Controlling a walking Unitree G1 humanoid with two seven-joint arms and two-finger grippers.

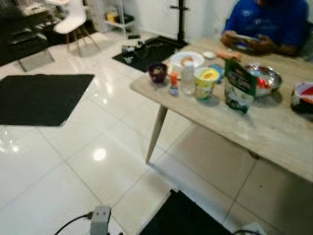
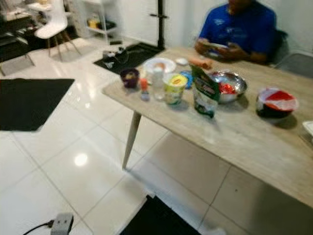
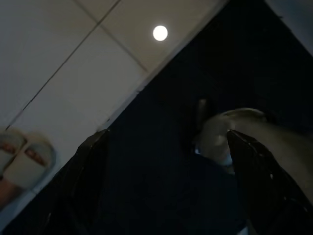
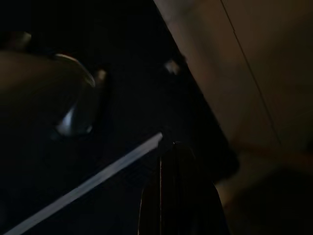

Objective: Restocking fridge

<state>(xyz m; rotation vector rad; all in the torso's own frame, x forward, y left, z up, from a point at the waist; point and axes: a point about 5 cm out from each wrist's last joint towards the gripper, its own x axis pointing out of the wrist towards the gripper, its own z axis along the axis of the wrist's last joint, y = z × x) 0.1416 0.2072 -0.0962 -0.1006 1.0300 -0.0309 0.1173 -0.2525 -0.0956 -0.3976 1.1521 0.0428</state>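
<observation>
A light wooden table (image 1: 264, 129) stands ahead to my right with food items near its corner. These are a purple bowl (image 1: 157, 71), a small orange-capped bottle (image 1: 173, 83), a clear bottle (image 1: 188, 77), a yellow-lidded tub (image 1: 206, 82), a green bag (image 1: 238, 87), a metal bowl (image 1: 264, 78), a white plate (image 1: 187, 59) and a red-topped dark bowl (image 2: 276, 103). My left gripper (image 3: 171, 186) hangs open over a dark mat. My right gripper (image 4: 176, 196) hangs in the dark with its fingers pressed together, holding nothing.
A person in a blue shirt (image 1: 266, 22) sits at the table's far side with a phone. A black mat (image 1: 41, 98) lies on the white tiles to the left, and another mat (image 1: 181, 218) lies under me. A white chair (image 1: 73, 22) stands far back. A grey plug (image 1: 100, 218) is fixed to my body.
</observation>
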